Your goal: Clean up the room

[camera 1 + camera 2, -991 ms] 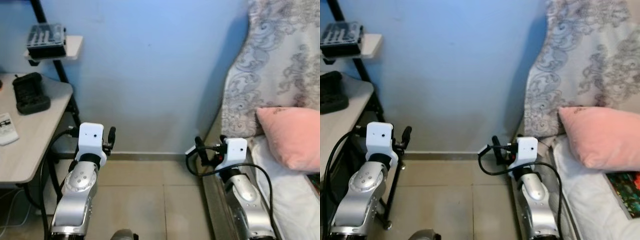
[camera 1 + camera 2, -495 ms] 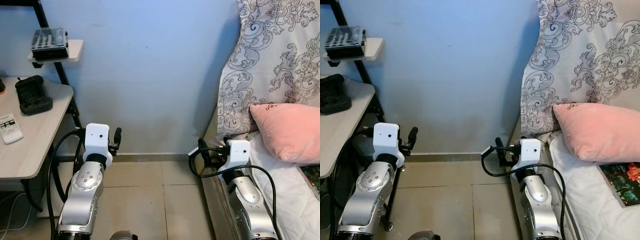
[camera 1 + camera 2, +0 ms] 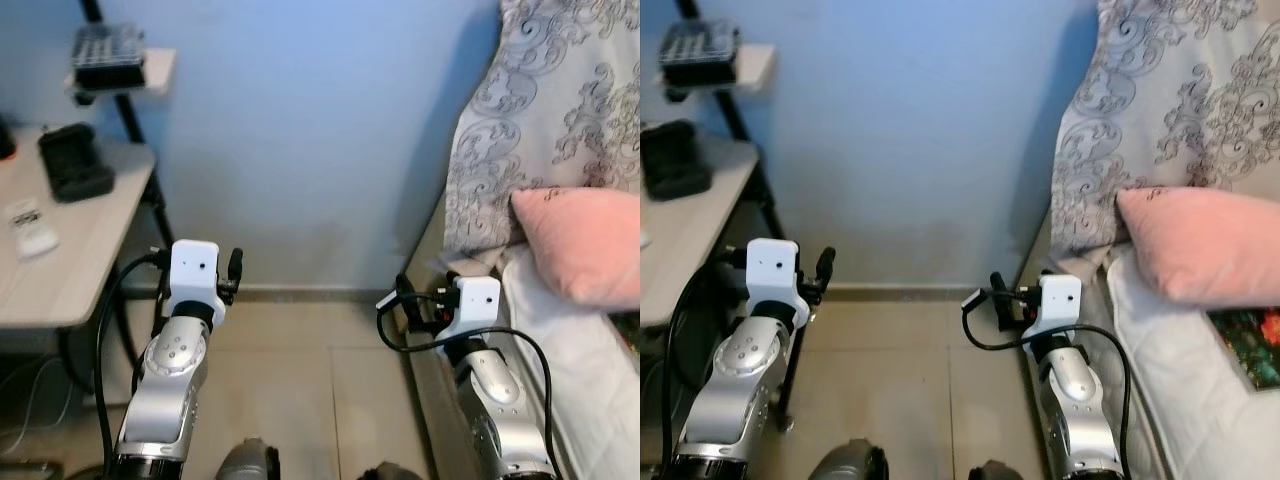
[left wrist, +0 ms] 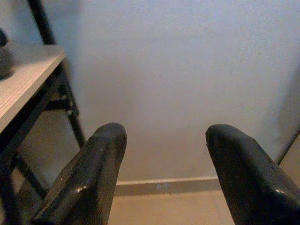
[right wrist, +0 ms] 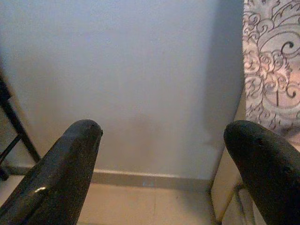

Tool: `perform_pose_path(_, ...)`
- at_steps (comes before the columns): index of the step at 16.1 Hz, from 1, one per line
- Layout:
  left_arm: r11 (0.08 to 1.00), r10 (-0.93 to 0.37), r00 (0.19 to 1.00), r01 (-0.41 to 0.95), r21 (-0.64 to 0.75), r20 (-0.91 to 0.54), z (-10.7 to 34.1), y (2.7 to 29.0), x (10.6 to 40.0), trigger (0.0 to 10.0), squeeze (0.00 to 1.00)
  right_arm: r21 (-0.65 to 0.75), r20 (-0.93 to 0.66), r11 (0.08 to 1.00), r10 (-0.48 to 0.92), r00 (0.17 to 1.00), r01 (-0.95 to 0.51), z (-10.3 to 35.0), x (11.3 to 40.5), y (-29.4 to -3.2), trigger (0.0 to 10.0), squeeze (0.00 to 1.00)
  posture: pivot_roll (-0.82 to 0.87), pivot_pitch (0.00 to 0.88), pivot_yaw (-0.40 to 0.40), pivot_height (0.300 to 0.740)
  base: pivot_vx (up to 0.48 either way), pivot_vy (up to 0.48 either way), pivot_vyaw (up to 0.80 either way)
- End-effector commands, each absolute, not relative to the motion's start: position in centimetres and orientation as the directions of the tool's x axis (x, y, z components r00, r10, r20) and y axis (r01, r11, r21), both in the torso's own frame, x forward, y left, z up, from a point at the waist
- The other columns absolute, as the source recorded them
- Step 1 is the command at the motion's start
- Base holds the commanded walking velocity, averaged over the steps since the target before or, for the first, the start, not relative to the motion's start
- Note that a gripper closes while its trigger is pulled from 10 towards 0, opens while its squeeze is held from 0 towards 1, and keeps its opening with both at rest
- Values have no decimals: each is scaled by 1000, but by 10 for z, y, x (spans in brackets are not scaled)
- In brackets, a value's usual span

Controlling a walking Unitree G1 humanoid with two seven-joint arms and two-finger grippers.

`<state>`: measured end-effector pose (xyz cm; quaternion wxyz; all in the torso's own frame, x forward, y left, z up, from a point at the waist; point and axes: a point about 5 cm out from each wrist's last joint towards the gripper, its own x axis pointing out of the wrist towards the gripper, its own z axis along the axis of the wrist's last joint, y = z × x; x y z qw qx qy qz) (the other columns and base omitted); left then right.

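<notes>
My view is soft with blur, and the table [image 3: 70, 270] is cut off at the picture's edge, so I can read little on it. A dark blocky thing [image 3: 75, 165] sits on its top toward the wall [image 3: 310, 150], and a pale flat remote [image 3: 30, 228] lies nearer to me than that; I cannot make out the markings on either. A dark case [image 3: 105, 58] rests on a small shelf [image 3: 155, 72] fixed to a black post above the table. On the far side of the floor from the table, a patterned cover [image 3: 1180, 110] hangs down, with a pink pillow [image 3: 1205, 245] below it on the white bed [image 3: 1170, 370]. A colourful book [image 3: 1252, 345] lies on the bed, cut off at the edge, nearer to me than the pillow.

Both arms are raised toward the wall over the tiled floor [image 3: 300, 370]. My left gripper [image 4: 161, 173] hangs beside the table, fingers spread and holding nothing. My right gripper [image 5: 161, 173] hangs by the bed frame, left of the pillow, fingers wide apart and empty too. The table things lie well apart from the left gripper, lower down.
</notes>
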<state>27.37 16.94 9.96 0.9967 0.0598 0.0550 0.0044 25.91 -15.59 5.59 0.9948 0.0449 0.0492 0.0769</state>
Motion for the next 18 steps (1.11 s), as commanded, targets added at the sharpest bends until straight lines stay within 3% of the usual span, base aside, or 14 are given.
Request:
perform_pose_path(1,992,12,993,2,124,-113,98,168,274,10000,0,104,-100,986,143,985,-133,55,259,-159,10000,0,72,0,-44,710,-266,0,0)
perform_pose_path(9,991,5,994,9,131,-107,98,167,275,10000,0,98,-103,985,152,983,-142,54,258,-158,10000,0,71,0,-44,710,-254,0,0)
perform_pose_path(12,993,-10,995,21,117,-99,99,166,278,10000,0,93,-104,985,154,983,-145,54,259,-156,10000,0,72,0,-43,710,0,0,0)
perform_pose_path(18,990,-66,994,76,117,-90,101,161,281,10000,0,93,-110,988,137,985,-127,52,259,-158,10000,0,70,0,-39,710,0,0,-743)
